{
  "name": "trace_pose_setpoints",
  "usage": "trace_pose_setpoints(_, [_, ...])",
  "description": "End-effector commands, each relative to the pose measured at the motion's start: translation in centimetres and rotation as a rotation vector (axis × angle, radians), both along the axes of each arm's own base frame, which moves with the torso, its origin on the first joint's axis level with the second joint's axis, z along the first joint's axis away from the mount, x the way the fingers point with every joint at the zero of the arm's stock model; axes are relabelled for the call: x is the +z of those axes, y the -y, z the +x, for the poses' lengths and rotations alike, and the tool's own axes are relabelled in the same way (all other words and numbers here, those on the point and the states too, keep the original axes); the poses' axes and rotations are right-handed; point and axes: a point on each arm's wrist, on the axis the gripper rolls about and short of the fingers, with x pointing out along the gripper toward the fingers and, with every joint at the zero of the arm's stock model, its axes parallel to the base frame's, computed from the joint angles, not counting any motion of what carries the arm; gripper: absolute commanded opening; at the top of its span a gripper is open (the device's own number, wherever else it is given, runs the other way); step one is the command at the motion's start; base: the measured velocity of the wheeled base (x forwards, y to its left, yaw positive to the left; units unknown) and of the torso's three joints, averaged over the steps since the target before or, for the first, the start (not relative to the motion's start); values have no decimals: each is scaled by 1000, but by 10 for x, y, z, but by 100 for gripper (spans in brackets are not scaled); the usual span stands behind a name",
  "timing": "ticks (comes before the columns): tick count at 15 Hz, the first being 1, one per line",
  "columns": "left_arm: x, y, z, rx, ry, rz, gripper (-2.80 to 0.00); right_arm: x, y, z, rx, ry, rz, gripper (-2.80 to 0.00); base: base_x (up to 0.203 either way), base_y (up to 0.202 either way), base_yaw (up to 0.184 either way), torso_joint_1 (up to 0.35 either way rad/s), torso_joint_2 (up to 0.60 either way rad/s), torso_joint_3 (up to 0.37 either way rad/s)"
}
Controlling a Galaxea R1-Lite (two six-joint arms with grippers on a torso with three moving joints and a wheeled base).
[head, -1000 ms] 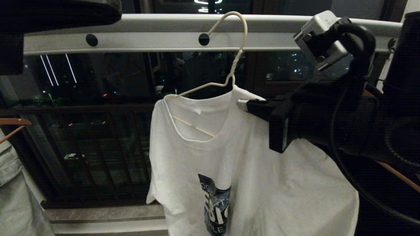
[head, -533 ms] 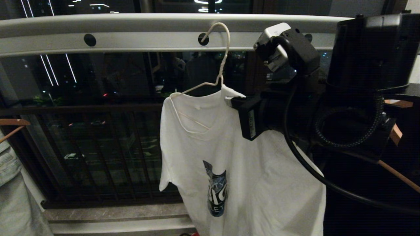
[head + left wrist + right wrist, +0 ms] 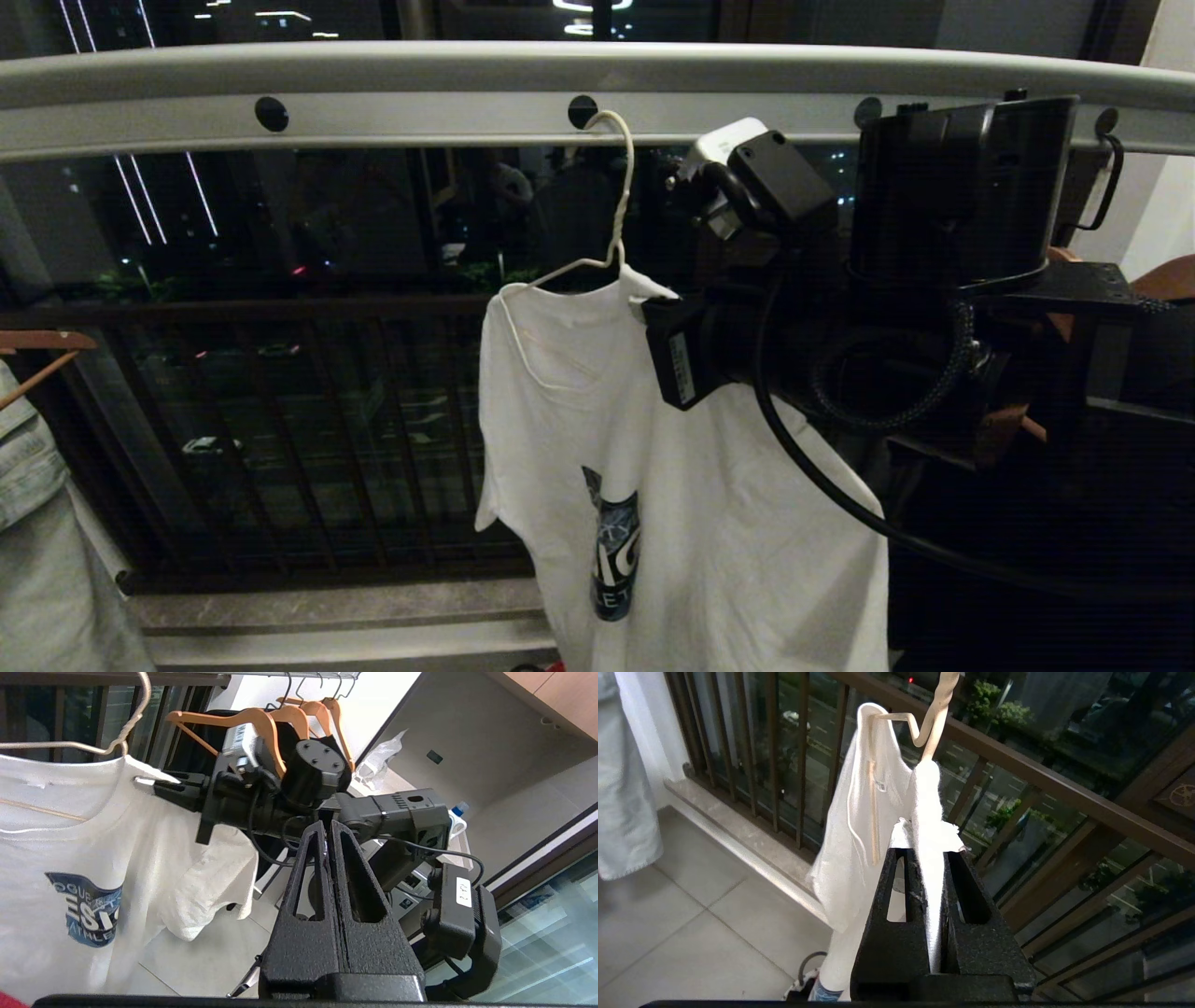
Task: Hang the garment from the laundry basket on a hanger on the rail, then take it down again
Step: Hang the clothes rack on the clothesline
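Under the rail (image 3: 392, 70), in the head view, we see the garment (image 3: 709, 523) hanging on the hanger (image 3: 611, 201), whose hook sits at one of the round holes in the rail's pierced strip. Our right gripper (image 3: 644, 303) is clenched on the shirt's shoulder just below the hanger's twisted neck. We judge the hanging step nearly complete: the hook appears to be at the rail, but the right gripper has not let go, and taking the garment down again is wholly ahead. Whether the hook is fully seated through the hole we cannot tell. A pale blue denim garment (image 3: 37, 523) hangs at the rail's left end.

From the left wrist view, our left gripper (image 3: 329, 833) is closed on nothing and hangs apart from the shirt (image 3: 140, 868), facing the right arm. The right gripper (image 3: 149, 781) shows pinching cloth at the shoulder seam, beside the hanger (image 3: 84, 744). Brown wooden hangers (image 3: 280, 716) hang behind.

From the right wrist view, white cloth (image 3: 929, 835) is clamped between the black fingers (image 3: 887, 933), and the hanger's neck (image 3: 936, 714) rises right above. The hook's top is cut off in both wrist views. The laundry basket shows nowhere that we can name; a dark loop low in this view is too small to identify. The shirt's hem is cut off in the head view.
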Motion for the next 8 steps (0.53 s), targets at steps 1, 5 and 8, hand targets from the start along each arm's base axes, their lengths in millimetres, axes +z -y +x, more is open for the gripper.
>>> trace_pose_setpoints(1, [0, 0, 0, -4, -4, 0, -280, -1, -2, 2, -2, 0, -4, -280, 0, 0, 0, 0, 0, 0])
trace_pose_setpoints(5, [0, -1, -1, -3, 0, 0, -280, 0, -1, 1, 1, 4, -10, 0, 0, 0, 0, 0, 0, 0])
trace_pose_setpoints(8, [-1, 0, 0, -3, -3, 5, -280, 6, 5, -6, 6, 26, -18, 0, 0, 0, 0, 0, 0, 0])
